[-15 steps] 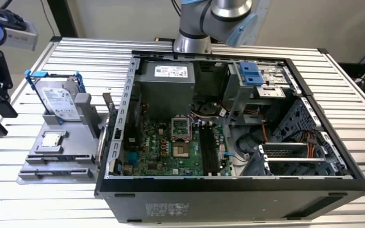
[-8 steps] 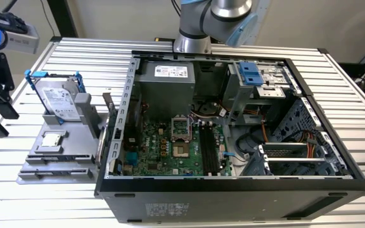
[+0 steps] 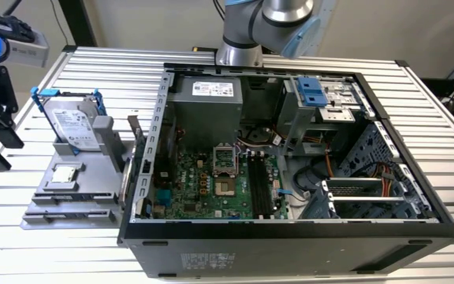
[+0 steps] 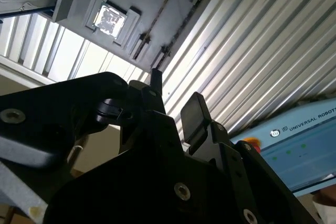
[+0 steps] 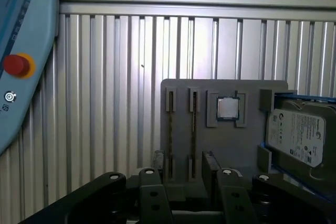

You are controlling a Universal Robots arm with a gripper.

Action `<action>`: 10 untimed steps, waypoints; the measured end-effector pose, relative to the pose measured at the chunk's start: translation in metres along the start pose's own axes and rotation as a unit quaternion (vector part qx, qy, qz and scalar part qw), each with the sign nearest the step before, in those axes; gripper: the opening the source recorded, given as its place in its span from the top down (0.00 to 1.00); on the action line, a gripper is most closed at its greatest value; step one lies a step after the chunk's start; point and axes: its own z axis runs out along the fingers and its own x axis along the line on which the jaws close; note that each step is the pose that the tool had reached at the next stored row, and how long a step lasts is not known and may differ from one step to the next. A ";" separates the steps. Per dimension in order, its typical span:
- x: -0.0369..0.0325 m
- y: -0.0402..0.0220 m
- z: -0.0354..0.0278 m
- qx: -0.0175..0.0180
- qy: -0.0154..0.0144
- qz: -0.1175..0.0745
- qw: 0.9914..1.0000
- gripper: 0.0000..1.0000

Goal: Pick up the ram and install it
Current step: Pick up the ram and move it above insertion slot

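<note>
Two sticks of ram (image 5: 193, 129) stand on edge in the grey holder (image 5: 236, 150), at nine o'clock from the computer case (image 3: 290, 236) in the exterior view. Your hand (image 5: 182, 157) hangs open and empty near them. If you descend off-centre, the fingers (image 4: 193, 115) may straddle both sticks, or tilt one and jam it.

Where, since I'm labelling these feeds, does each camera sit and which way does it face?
Exterior view: off the arm, looking down into the open computer case; the arm shows at the top.
First wrist view: on the wrist, facing the grey tray past the open gripper.
Second wrist view: on the wrist, behind the gripper, facing the same tray.
Both wrist views share tray, processor, hard drive.
</note>
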 end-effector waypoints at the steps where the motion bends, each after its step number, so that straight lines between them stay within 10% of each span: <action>1: 0.0000 0.0000 0.0003 0.000 0.000 0.000 1.000 0.00; 10: 0.0000 -0.0001 0.0030 0.000 0.000 0.000 1.000 0.00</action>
